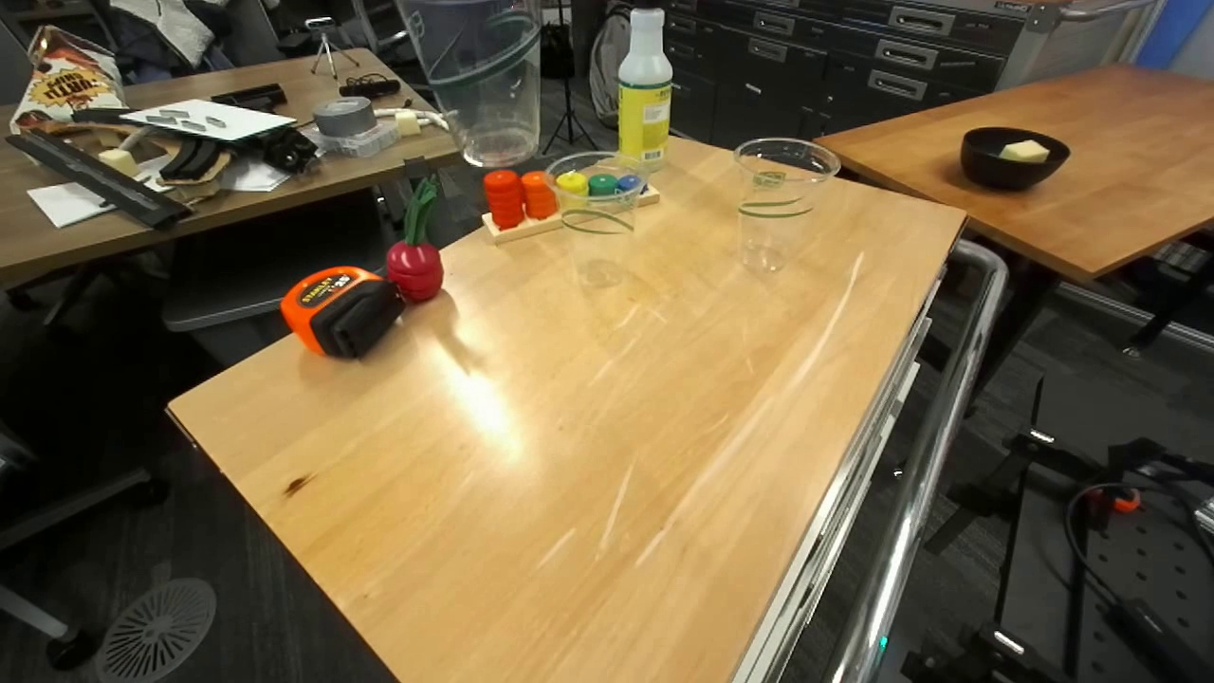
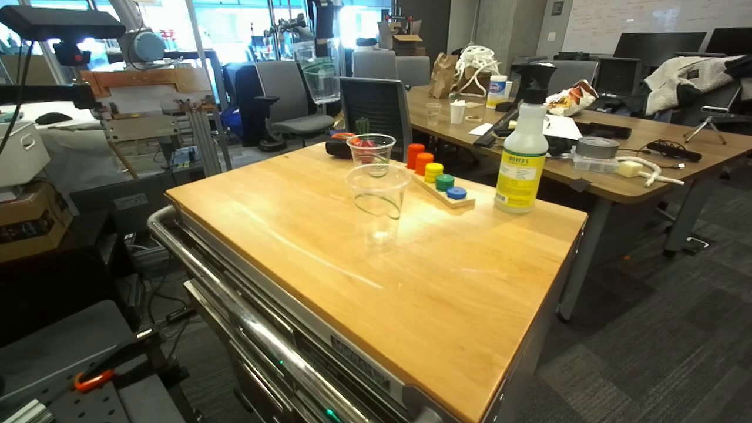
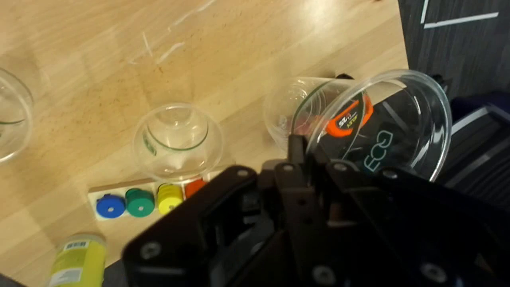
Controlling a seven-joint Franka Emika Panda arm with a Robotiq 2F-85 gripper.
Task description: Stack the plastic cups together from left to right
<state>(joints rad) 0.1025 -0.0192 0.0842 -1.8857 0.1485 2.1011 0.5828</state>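
My gripper point(image 3: 303, 153) is shut on the rim of a clear plastic cup point(image 3: 378, 123) in the wrist view. This held cup hangs in the air, mouth up and slightly tilted, in both exterior views point(image 1: 486, 90) point(image 2: 320, 73). It is above the table, towards the tape measure side. A middle clear cup point(image 1: 599, 232) stands upright on the table by the coloured blocks; it also shows in the wrist view point(image 3: 177, 139). A third clear cup point(image 1: 776, 213) stands upright beyond it, cut by the left edge of the wrist view point(image 3: 12, 115). Both show in an exterior view point(image 2: 371, 157) point(image 2: 379, 205).
A wooden rack of coloured blocks point(image 1: 507, 199) stands close beside the middle cup. A yellow-green bottle point(image 1: 645, 104) stands behind it. An orange tape measure point(image 1: 332, 308) and a red radish toy point(image 1: 415, 270) sit near the table's edge. A metal rail point(image 1: 925, 484) runs along one side.
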